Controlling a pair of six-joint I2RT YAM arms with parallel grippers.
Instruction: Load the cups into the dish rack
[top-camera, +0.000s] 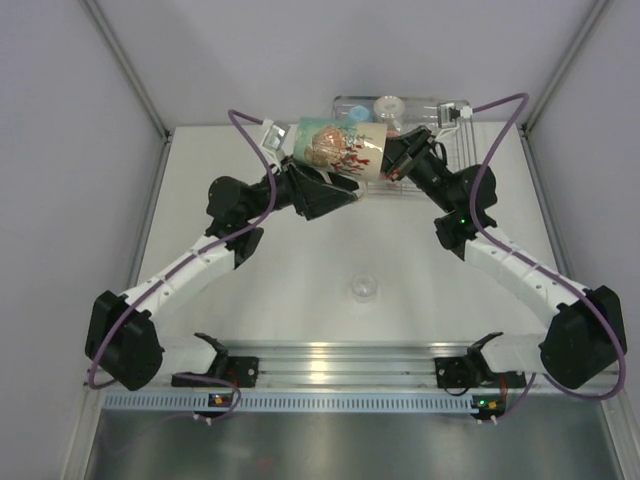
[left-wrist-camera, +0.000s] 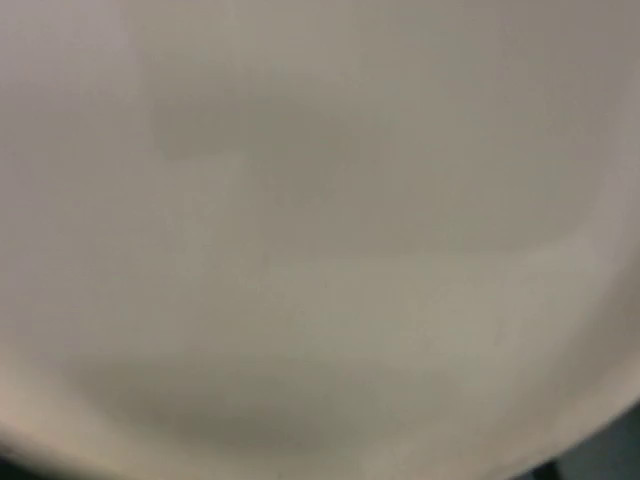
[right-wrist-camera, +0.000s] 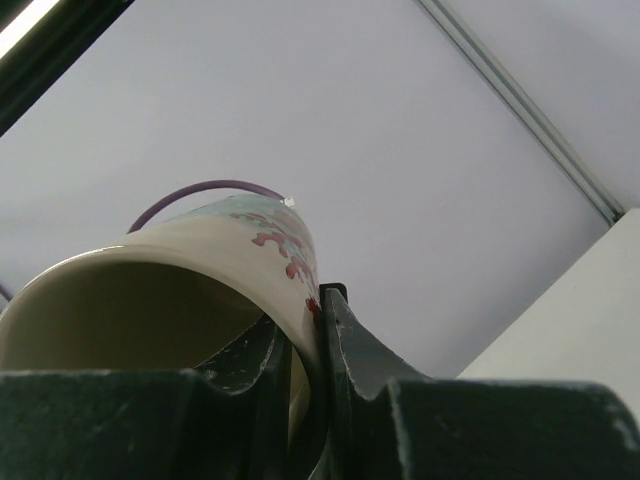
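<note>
The cream floral mug (top-camera: 340, 148) hangs on its side in the air in front of the dish rack (top-camera: 432, 104). My right gripper (top-camera: 395, 160) is shut on its rim; the right wrist view shows one finger inside the mug (right-wrist-camera: 200, 270) and one outside, around the gripper's midpoint (right-wrist-camera: 318, 310). My left gripper (top-camera: 335, 188) sits right against the mug's underside. The left wrist view is filled by a blurred cream surface (left-wrist-camera: 320, 240), so its fingers are hidden. A small clear glass (top-camera: 363, 288) stands on the table. A light blue cup (top-camera: 356, 117) and a clear glass (top-camera: 388, 105) sit in the rack.
The rack stands at the table's back edge, partly hidden behind the mug and the right arm. Grey walls with metal posts close in the left, right and back. Both arm bases sit on the rail at the near edge.
</note>
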